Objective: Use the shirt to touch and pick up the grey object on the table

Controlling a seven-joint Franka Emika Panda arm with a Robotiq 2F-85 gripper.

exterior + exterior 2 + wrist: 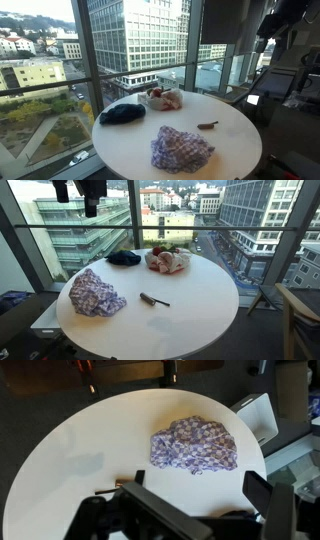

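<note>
In an exterior view, the arm [278, 20] hangs high and off to the side of the round table [235, 150]. The checkered shirt [182, 148] lies crumpled well below the fingers, and the slim grey object [207, 125] lies apart from it on bare tabletop. The step in hand looks like fetching the shirt first. A centred descent onto the highest fold would give the jaws enough cloth to drape over the object afterwards.

In the other exterior view, the shirt [95, 292] and grey object [153, 300] lie near each other, not touching. Farther from the fingers are a dark blue cloth [123, 257] and a pink-and-white heap [167, 260]. Whether a bowl holds that heap cannot be told, and no clear container shows.

In the wrist view, the gripper [195, 500] has its fingers [135, 478] spread, nothing between them. The shirt [195, 445] lies ahead of them, and the grey object [108, 490] peeks out beside one finger.
</note>
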